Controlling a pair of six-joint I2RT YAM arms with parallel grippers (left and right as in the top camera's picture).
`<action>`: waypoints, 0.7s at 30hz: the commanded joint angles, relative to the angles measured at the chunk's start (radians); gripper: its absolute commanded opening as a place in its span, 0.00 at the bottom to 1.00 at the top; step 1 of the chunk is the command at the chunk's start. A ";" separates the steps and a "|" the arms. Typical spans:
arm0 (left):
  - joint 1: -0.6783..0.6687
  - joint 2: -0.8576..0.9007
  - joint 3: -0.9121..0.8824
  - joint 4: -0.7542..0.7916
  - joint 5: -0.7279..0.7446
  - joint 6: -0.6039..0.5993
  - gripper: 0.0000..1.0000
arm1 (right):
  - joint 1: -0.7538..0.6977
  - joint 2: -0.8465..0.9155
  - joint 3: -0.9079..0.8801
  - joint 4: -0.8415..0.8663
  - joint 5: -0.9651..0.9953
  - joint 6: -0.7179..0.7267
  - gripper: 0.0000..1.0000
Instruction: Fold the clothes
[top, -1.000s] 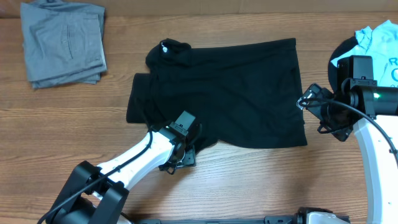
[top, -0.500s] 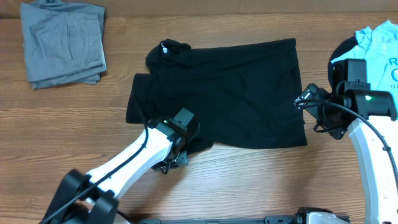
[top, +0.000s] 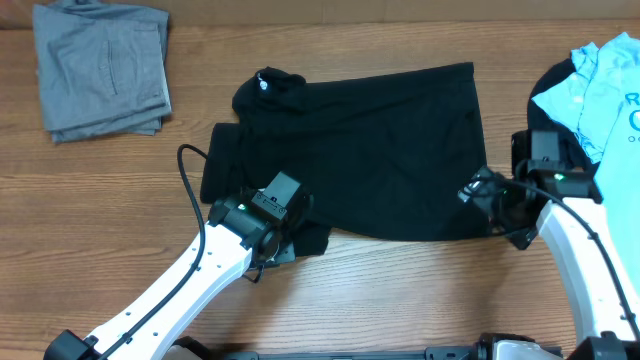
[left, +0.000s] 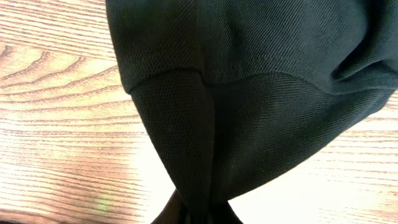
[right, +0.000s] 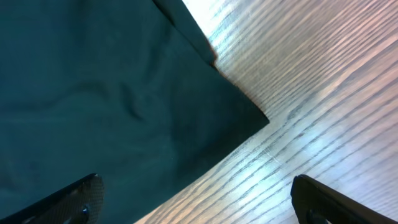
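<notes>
my left tool (top: 288, 232) is pinched shut on the near edge of the black shirt (top: 380, 140), which lies spread on the desk (top: 420, 290), so i can lift it for a fold. my right tool (top: 492, 198) hangs spread over the shirt's near right corner, ready to grab.

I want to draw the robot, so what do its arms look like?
Both the left arm and the right arm are smooth white tubes with chunky black joints and black wrist blocks. A thin black cable loops out beside each one. The right arm's fingers are black with rounded tips.
</notes>
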 joint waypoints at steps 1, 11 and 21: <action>-0.001 -0.006 0.019 0.040 -0.022 0.006 0.09 | 0.002 0.016 -0.059 0.046 -0.061 0.026 1.00; 0.002 0.073 0.019 0.136 -0.020 0.057 0.54 | 0.002 0.068 -0.071 0.075 -0.104 0.025 1.00; -0.012 0.074 0.011 0.006 0.042 0.095 0.68 | 0.002 0.068 -0.071 0.065 -0.101 0.022 1.00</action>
